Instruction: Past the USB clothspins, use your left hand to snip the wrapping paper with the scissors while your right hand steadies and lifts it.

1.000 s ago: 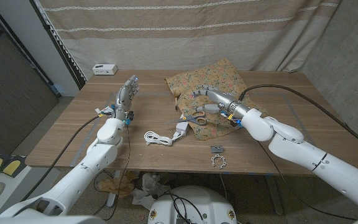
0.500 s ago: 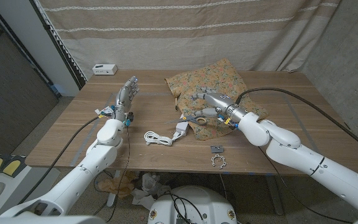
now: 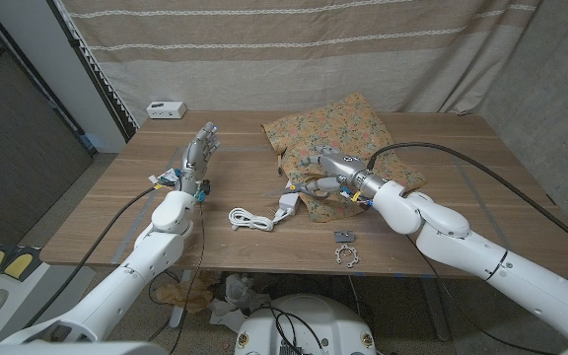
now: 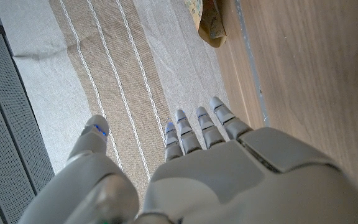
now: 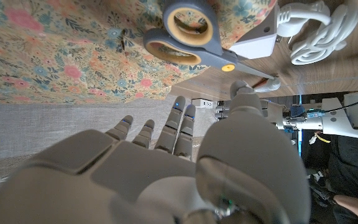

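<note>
Head view: the wood-grain desk (image 3: 97, 212) carries a crumpled sheet of floral, mustard-toned wrapping paper (image 3: 348, 123) toward its far edge. The right hand (image 3: 321, 166) hovers over the paper's near fringe, fingers apart, gripping nothing. Grey-handled scissors with cream-lined loops (image 3: 309, 188) lie on that fringe, beside a coiled white USB cable with its boxy plug (image 3: 260, 214). The left hand (image 3: 198, 153) stands upright, fingers spread, empty.

Left wrist view: smooth grey fingers (image 4: 199, 127) splayed above bare wood.

Right wrist view: scissors (image 5: 194, 34) flat on the flowered paper (image 5: 55, 50).
</note>
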Robot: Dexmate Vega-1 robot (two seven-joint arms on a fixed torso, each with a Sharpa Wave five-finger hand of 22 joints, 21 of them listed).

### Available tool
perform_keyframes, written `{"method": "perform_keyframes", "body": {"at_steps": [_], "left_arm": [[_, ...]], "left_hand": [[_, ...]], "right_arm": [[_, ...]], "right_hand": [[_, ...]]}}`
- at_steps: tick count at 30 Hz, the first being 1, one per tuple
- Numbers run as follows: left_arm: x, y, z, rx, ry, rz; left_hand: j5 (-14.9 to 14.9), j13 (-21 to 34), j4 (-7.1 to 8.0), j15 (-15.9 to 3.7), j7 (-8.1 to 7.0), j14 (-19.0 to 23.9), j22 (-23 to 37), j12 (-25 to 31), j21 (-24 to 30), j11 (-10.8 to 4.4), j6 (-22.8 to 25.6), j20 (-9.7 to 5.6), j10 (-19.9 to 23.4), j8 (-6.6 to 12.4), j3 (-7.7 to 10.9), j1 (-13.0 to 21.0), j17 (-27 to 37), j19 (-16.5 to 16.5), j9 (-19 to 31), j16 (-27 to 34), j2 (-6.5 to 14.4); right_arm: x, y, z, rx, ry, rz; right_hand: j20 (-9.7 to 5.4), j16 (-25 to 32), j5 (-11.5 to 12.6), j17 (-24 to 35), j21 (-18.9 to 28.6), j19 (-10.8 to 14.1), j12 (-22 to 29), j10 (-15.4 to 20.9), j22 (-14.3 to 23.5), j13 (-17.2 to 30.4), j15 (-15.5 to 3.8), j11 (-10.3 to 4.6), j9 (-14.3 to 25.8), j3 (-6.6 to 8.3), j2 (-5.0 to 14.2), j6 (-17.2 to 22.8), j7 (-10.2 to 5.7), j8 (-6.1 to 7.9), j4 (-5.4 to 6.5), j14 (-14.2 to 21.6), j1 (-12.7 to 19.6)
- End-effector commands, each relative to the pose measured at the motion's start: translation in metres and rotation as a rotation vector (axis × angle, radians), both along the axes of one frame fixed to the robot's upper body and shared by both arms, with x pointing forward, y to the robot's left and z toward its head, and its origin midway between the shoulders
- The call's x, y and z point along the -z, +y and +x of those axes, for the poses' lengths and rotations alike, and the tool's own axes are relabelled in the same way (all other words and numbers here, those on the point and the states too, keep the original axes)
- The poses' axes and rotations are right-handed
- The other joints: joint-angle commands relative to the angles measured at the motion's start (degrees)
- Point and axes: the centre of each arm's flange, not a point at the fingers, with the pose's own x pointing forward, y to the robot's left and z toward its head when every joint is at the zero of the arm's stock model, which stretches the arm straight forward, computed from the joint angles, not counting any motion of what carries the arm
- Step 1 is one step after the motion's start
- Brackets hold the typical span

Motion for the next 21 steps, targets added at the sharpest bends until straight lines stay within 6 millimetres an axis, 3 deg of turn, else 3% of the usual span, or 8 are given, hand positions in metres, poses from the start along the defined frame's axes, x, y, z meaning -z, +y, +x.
{"method": "perform_keyframes", "body": {"at_steps": [1, 7, 10, 21], "left_arm": [[0.0, 0.001, -0.001, 0.002, -0.009, -0.003], [-0.001, 0.0, 0.0, 0.008, -0.009, 0.001], [-0.003, 0.0, 0.0, 0.009, -0.011, 0.003], [-0.004, 0.002, -0.001, 0.011, -0.011, 0.005]], "left_hand": [[0.45, 0.21, -0.11, -6.06, 0.02, 0.03, 0.27, -0.35, -0.18, 0.0, -0.06, -2.3, 0.49, 0.09, -0.18, 0.43, 0.15, 0.46, 0.3, -0.26, 0.04], [0.46, 0.21, -0.09, -6.05, 0.02, 0.1, 0.28, -0.38, -0.29, -0.01, -0.08, -2.29, 0.56, 0.12, -0.24, 0.41, 0.15, 0.54, 0.3, -0.24, 0.05], [0.48, 0.21, -0.08, -5.98, 0.07, 0.12, 0.28, -0.37, -0.4, -0.06, 0.18, -2.24, 0.69, 0.26, -0.29, 0.39, 0.15, 0.57, 0.3, -0.23, 0.06], [0.51, 0.22, -0.06, -5.98, 0.21, 0.09, 0.29, -0.46, -0.69, -0.07, 0.62, -2.22, 0.74, 0.47, -0.42, 0.37, 0.15, 0.64, 0.3, -0.26, 0.1]], "right_arm": [[0.003, 0.005, 0.001, 0.021, -0.01, -0.036], [0.004, 0.008, -0.001, 0.015, -0.017, -0.049], [0.004, 0.01, -0.001, 0.01, -0.02, -0.054], [0.001, 0.017, -0.002, -0.002, -0.006, -0.083]], "right_hand": [[-0.03, 0.49, 0.02, 0.16, 0.5, 0.18, 0.76, 1.36, 0.17, 0.39, -0.16, 0.17, 0.48, -0.09, 0.29, 1.06, 0.45, 0.64, 0.35, 0.68, 0.56], [-0.14, 0.48, -0.01, 0.13, 0.57, 0.45, 0.97, 1.77, 0.17, 0.58, -0.29, -0.19, 0.69, -0.09, 0.36, 1.5, 0.75, 0.91, 0.32, 0.85, 0.87], [-0.15, 0.45, -0.04, 0.1, 0.58, 0.58, 1.06, 1.82, 0.17, 0.82, -0.32, -0.12, 0.92, -0.02, 0.47, 3.9, 0.47, 1.96, 0.2, 1.07, 1.48], [-0.26, 0.34, -0.14, 0.1, 0.55, 0.68, 1.01, 1.56, 0.17, 1.11, -0.55, -0.35, 1.22, -0.08, 0.53, 1.89, 0.97, 1.26, 0.21, 1.09, 2.04]]}}
